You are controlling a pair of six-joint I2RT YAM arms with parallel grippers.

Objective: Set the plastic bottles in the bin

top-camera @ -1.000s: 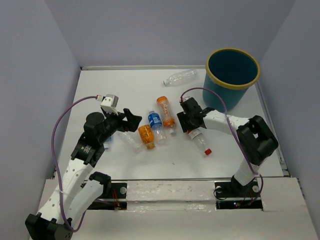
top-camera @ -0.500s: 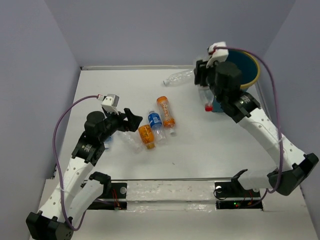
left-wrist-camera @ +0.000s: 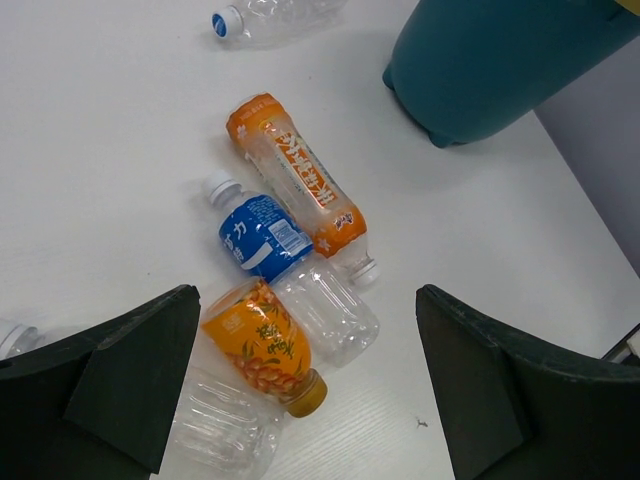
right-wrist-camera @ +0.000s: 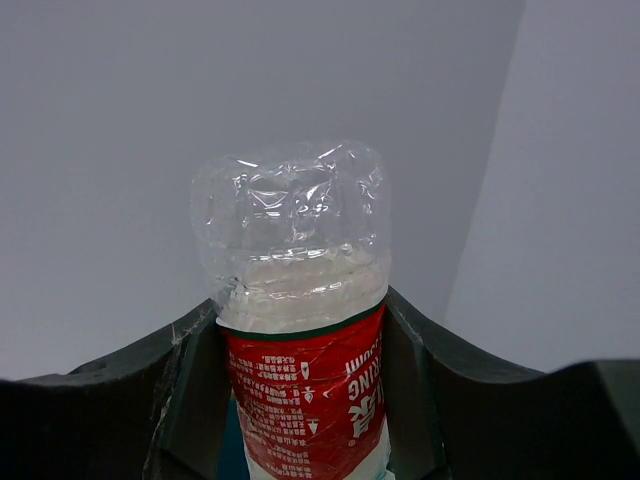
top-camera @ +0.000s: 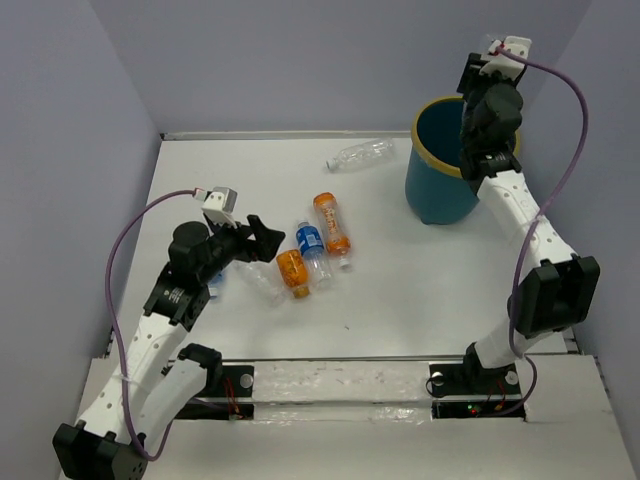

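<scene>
My right gripper [right-wrist-camera: 300, 325] is shut on the red-labelled bottle [right-wrist-camera: 305, 395], clear base pointing up. In the top view it [top-camera: 477, 85] hangs over the far rim of the teal bin [top-camera: 432, 195]; the bottle is hidden there. My left gripper [left-wrist-camera: 308, 305] is open and empty, above a cluster of bottles: a long orange one [left-wrist-camera: 295, 175], a blue-labelled one [left-wrist-camera: 258, 235], a short orange one [left-wrist-camera: 262, 345] and a clear crushed one [left-wrist-camera: 215, 430]. In the top view the left gripper [top-camera: 262, 240] sits just left of this cluster [top-camera: 310, 245].
A clear bottle with a blue cap [top-camera: 360, 154] lies at the back, left of the bin, and shows in the left wrist view [left-wrist-camera: 265, 15]. The bin [left-wrist-camera: 490, 60] stands at the back right. Grey walls close in the table on three sides.
My right arm has lifted the red-labelled bottle off the table and swung it up and back to above the bin. The left arm and the other bottles have not moved.
</scene>
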